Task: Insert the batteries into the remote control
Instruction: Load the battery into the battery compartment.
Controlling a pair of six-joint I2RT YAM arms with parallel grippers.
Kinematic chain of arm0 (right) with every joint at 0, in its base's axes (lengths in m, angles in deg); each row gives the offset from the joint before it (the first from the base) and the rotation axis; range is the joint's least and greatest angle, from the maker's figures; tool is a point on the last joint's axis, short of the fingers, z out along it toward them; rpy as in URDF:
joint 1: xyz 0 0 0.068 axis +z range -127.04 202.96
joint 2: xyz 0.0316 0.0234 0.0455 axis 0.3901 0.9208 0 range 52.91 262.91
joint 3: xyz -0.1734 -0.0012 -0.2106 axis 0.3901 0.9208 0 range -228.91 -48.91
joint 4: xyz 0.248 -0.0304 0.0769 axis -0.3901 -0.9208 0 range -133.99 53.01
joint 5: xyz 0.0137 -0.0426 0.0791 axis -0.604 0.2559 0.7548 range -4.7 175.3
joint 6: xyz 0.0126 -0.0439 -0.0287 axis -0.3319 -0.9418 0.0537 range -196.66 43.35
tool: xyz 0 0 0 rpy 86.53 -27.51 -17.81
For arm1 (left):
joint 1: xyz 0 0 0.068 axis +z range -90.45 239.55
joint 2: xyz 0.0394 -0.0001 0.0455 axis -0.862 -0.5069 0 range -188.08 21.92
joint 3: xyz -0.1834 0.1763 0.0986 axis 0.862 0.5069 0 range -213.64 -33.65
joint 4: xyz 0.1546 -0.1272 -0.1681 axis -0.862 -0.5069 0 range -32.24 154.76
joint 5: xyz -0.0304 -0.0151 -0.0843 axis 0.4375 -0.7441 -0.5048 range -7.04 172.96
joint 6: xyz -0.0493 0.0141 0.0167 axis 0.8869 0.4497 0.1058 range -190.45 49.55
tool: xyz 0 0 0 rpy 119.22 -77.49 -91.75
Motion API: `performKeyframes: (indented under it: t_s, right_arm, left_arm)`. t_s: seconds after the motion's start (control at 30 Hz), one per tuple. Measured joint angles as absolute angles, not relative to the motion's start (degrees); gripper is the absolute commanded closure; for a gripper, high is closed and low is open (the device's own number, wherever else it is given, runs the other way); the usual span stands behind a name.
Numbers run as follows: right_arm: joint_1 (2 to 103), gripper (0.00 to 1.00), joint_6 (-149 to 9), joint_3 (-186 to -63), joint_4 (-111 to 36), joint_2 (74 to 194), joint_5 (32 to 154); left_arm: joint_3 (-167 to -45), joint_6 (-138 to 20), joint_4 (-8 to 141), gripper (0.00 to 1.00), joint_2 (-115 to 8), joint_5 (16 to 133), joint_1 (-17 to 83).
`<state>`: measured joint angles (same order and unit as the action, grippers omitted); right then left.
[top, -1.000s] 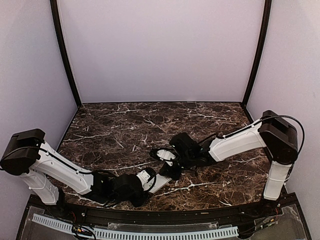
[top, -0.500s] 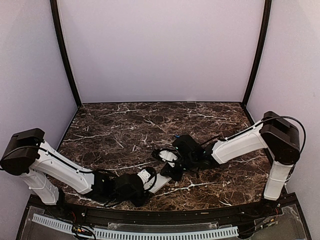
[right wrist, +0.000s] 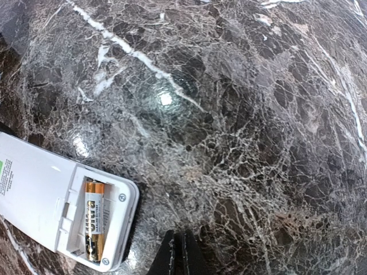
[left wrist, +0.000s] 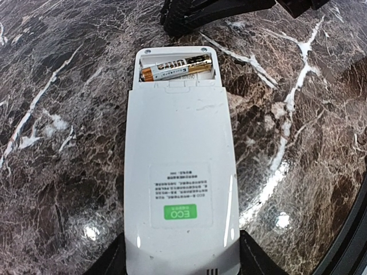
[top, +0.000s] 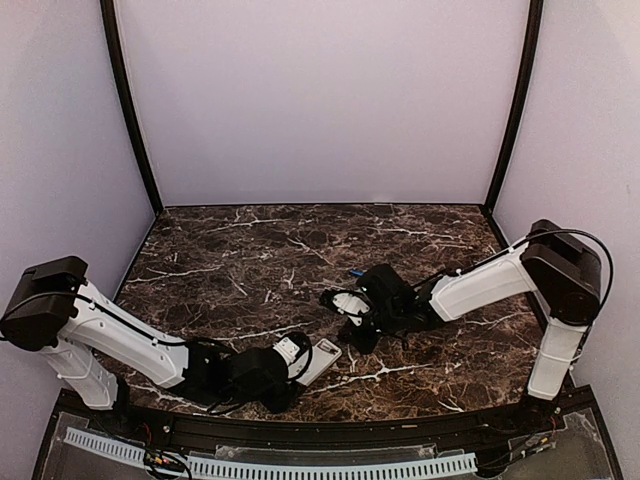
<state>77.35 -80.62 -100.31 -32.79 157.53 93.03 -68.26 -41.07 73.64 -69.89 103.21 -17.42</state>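
White remote control (left wrist: 179, 172), face hidden, end cropped

Left arm (top: 130, 342): white tubular links, black boxy shoulder housing, black wrist block, thin black cable along white link. Right arm (top: 480, 285): same white links, black rounded shoulder housing, black cable looped over top, black wrist. Left fingers (left wrist: 113, 262): dark, matte, only tips in view. Right fingers (right wrist: 170, 256): black, slim, flat-faced.
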Motion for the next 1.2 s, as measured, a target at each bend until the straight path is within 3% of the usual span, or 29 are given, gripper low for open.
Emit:
performKeyframes:
  t_s: [0.17, 0.37, 0.53, 0.63, 1.2]
  right_arm:
    - [77.16, 0.89, -80.82, -100.33, -32.92, 157.53, 92.79]
    - [75.25, 0.66, -81.1, -102.78, -38.16, 157.38, 97.66]
    - [73.64, 0.59, -81.43, -110.41, -46.75, 157.68, 102.84]
    - [73.51, 0.48, -81.26, -114.5, -49.16, 158.49, 105.2]
    - [75.47, 0.54, -80.82, -119.13, -57.44, 165.05, 108.72]
  left_arm:
    - [-68.67, -39.71, 72.5, 0.83, -69.87, 103.74, -17.55]
    - [-68.76, -39.75, 72.28, 0.83, -69.89, 103.84, -17.55]
    - [-68.76, -39.78, 72.31, 0.83, -69.89, 103.84, -17.55]
    - [-68.76, -39.8, 72.31, 0.82, -69.89, 103.84, -17.55]
    - [-68.63, -40.24, 72.39, 0.82, -69.89, 104.02, -17.62]
